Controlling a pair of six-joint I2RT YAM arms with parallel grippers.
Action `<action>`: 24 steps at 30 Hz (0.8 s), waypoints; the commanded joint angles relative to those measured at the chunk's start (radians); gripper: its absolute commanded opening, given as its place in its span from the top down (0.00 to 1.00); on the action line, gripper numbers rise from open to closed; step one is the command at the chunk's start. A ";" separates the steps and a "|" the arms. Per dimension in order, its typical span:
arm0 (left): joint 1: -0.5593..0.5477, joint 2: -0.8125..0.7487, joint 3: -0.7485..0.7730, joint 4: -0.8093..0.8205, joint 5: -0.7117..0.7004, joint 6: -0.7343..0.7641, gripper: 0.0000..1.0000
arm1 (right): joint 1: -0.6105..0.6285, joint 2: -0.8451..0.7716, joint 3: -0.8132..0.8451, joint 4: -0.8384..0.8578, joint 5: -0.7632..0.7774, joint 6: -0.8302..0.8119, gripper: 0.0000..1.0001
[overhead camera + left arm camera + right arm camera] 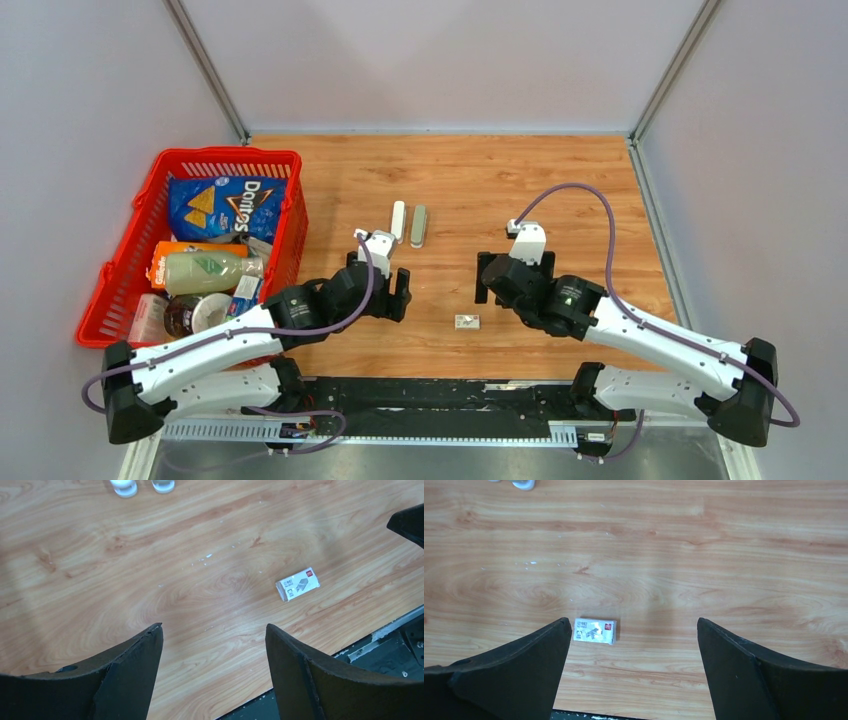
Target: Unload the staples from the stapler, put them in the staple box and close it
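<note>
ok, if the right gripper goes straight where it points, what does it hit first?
Probably bare table: the open right gripper angles down at wood. The small white box lies off-centre, by one fingertip, so it is likely missed; depth is unclear.

You had a wood-grain table (pixel 560 190), smooth with a soft sheen; a small box (pixel 297 584) of printed, slightly glossy card; a red plastic basket (pixel 230 154); a shiny foil chip bag (pixel 228 205); the left gripper (pixel 214 630) showed matt black, faintly grainy fingers (pixel 127 677)
</note>
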 commanded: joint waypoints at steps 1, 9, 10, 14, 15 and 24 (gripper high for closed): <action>-0.004 -0.058 0.061 -0.080 -0.045 0.050 0.18 | 0.003 0.014 0.080 -0.021 0.061 -0.043 0.00; -0.004 -0.170 0.106 -0.129 -0.074 0.081 0.18 | 0.003 0.085 0.184 -0.060 0.093 -0.057 0.00; -0.004 -0.177 0.109 -0.132 -0.075 0.084 0.18 | 0.003 0.091 0.196 -0.060 0.096 -0.058 0.00; -0.004 -0.214 0.118 -0.150 -0.075 0.090 0.18 | 0.003 0.111 0.242 -0.048 0.101 -0.080 0.00; -0.004 -0.228 0.121 -0.155 -0.077 0.095 0.18 | 0.003 0.116 0.256 -0.046 0.098 -0.086 0.00; -0.004 -0.286 0.153 -0.180 -0.114 0.141 0.18 | 0.003 0.197 0.371 -0.029 0.112 -0.129 0.00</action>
